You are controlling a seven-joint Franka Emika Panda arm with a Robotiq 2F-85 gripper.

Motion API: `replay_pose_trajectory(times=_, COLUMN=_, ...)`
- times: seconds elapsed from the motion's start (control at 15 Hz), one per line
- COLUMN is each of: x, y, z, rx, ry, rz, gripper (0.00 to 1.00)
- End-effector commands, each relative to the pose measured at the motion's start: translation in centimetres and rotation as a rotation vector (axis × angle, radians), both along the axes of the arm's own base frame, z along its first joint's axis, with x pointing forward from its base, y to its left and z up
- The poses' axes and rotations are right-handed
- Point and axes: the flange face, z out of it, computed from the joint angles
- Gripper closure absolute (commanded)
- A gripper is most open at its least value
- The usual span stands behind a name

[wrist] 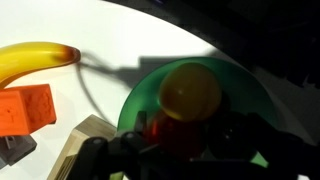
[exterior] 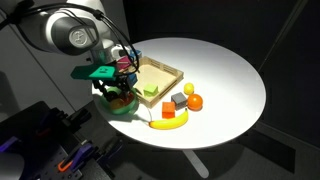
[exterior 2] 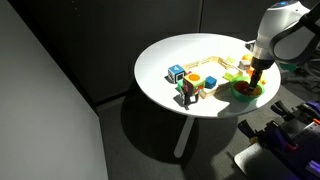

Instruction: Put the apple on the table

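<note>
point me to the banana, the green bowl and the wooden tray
banana (wrist: 35,62), wrist view, middle of its curve
green bowl (wrist: 138,100), wrist view, left inner wall
wooden tray (exterior: 158,76), in an exterior view, bare floor

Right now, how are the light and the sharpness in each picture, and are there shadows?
In both exterior views the white table is brightly lit against dark surroundings, and the small things on it look coarse; in the wrist view the green bowl and the yellow fruit in it are soft, while a thin shadow runs out from the banana.
</note>
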Motion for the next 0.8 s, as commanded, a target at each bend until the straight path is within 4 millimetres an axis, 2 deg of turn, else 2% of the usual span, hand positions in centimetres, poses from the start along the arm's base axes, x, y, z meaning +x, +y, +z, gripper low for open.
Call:
replay_pose_trajectory(times=0.0, x=0.1, y=-0.1, z=0.1, rx=0.007, ry=0.001, rz=0.0, gripper=0.0)
replay_pose_trajectory(times=0.33, x=0.1, y=-0.7, z=0.1, rx=0.039, ry=-0.028, rz=0.002, gripper=0.0)
replay_pose_trajectory(times=0.73, x=0.5, y=-2.7, z=-0.3, rx=0.082, ry=-0.068, rz=-0.018, gripper=0.0)
